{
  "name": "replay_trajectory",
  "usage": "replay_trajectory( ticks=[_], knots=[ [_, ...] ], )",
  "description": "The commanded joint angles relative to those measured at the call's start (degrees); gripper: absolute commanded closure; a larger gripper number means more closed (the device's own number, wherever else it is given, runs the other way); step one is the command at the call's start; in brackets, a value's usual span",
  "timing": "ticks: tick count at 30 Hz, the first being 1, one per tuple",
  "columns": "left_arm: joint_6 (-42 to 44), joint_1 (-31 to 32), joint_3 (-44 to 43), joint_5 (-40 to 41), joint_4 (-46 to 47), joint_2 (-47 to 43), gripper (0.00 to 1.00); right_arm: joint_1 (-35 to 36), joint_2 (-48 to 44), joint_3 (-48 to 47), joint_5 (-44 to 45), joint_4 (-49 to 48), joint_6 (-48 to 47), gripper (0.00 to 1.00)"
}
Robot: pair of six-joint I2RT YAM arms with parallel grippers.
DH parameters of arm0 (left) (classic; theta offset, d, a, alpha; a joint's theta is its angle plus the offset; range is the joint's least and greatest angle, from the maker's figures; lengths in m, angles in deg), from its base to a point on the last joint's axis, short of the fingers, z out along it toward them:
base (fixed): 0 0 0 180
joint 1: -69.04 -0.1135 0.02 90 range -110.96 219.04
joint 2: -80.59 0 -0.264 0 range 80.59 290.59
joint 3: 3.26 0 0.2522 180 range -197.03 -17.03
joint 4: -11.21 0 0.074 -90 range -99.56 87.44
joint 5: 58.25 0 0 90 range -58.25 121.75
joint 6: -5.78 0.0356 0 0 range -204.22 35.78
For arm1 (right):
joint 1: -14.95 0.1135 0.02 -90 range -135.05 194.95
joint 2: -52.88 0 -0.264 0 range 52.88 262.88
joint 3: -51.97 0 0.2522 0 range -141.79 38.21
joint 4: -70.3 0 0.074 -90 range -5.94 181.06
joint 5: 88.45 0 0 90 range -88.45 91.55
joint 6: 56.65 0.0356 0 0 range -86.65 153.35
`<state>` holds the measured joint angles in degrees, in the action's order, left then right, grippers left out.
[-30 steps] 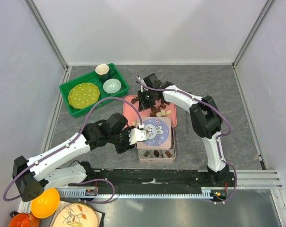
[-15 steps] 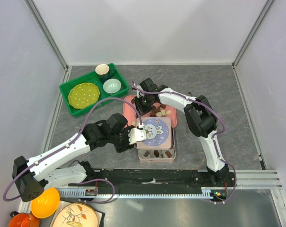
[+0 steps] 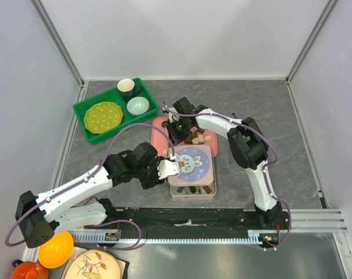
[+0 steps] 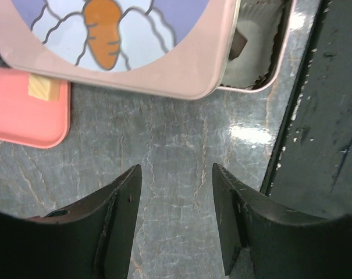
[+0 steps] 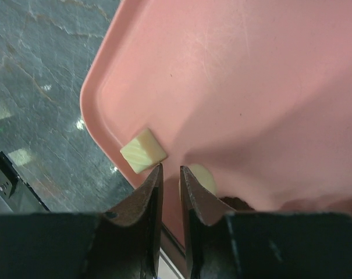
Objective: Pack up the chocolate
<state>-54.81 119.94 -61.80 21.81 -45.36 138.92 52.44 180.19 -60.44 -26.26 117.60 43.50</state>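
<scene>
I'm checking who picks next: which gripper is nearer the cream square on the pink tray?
Right. The right gripper hovers just beside the cream square on the pink tray. The left gripper is over bare table beside the tin lid.

Glossy smooth pink plastic tray [image 5: 269, 81] sits on a marbled grey, slightly shiny tabletop [image 4: 181, 157].

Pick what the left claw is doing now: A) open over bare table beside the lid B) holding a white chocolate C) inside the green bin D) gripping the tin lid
A: the left wrist view shows the left claw open with only grey table between its fingers, the lid beyond the tips, untouched.
</scene>
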Motion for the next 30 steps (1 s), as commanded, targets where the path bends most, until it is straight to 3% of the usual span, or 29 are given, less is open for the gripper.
replay_trajectory(
  ticks=[1, 16, 24, 30],
  knots=[
    [-0.1, 0.3, 1.0, 2.5, 3.7, -0.3, 0.41, 0.0, -5.0, 2.5, -1.4, 0.1, -1.4, 0.75],
    [0.3, 0.2, 2.3, 4.7, 8.6, 4.8, 0.41, 0.1, -13.3, 13.0, 0.8, -3.6, 0.5, 0.75],
    [1.2, -0.7, 4.3, 9.8, 17.1, 14.2, 0.42, 0.1, -15.2, 16.9, 2.4, -4.4, 0.6, 0.75],
    [1.1, -2.6, 4.1, 7.8, 20.1, 17.3, 0.43, -0.2, -16.4, 18.0, 4.5, -4.4, 0.6, 0.75]
  ],
)
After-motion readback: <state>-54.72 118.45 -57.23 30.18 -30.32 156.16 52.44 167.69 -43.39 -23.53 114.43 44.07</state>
